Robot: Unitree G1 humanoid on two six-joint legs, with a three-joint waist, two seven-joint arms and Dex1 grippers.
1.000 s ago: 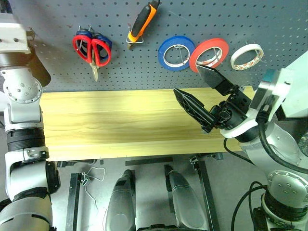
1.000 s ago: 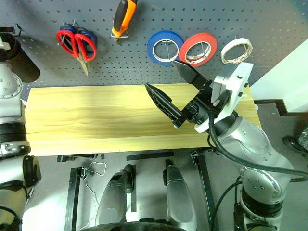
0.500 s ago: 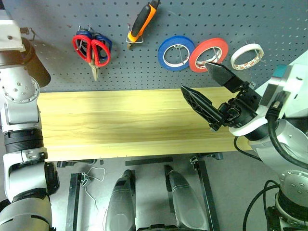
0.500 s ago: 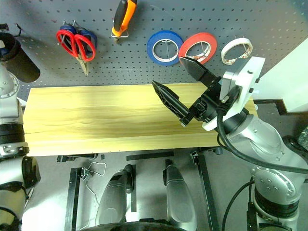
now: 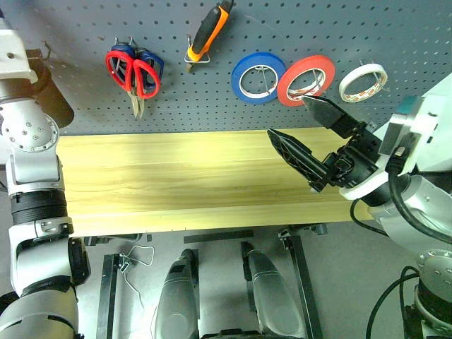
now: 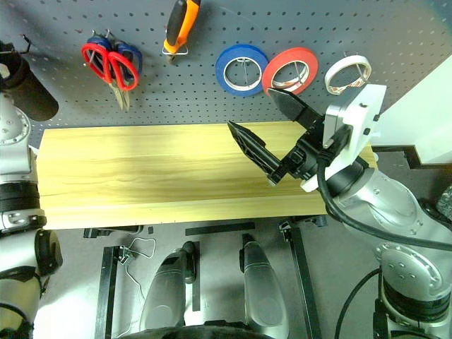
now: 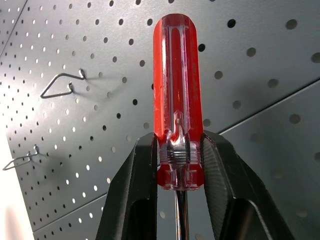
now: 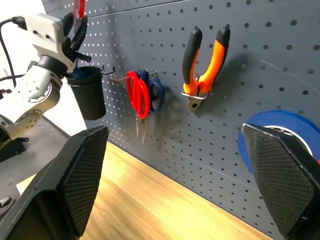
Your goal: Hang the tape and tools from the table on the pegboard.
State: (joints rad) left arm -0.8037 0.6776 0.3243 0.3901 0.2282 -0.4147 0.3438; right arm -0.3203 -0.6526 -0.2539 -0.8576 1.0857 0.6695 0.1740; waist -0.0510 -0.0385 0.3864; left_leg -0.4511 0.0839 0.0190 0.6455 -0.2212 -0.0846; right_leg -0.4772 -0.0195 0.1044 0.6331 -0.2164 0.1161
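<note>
Left gripper (image 7: pixel 179 165) clamps red-handled screwdriver (image 7: pixel 177 100) before pegboard (image 7: pixel 270 75); right gripper (image 5: pixel 311 138) spread wide over table (image 5: pixel 162 176), empty

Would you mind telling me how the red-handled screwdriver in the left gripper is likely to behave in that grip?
The red-handled screwdriver looks rigid. Its glossy, clear plastic handle is probably slippery between the fingers. Pinched near the collar, with most of the handle standing above, it may pivot if knocked.
</note>
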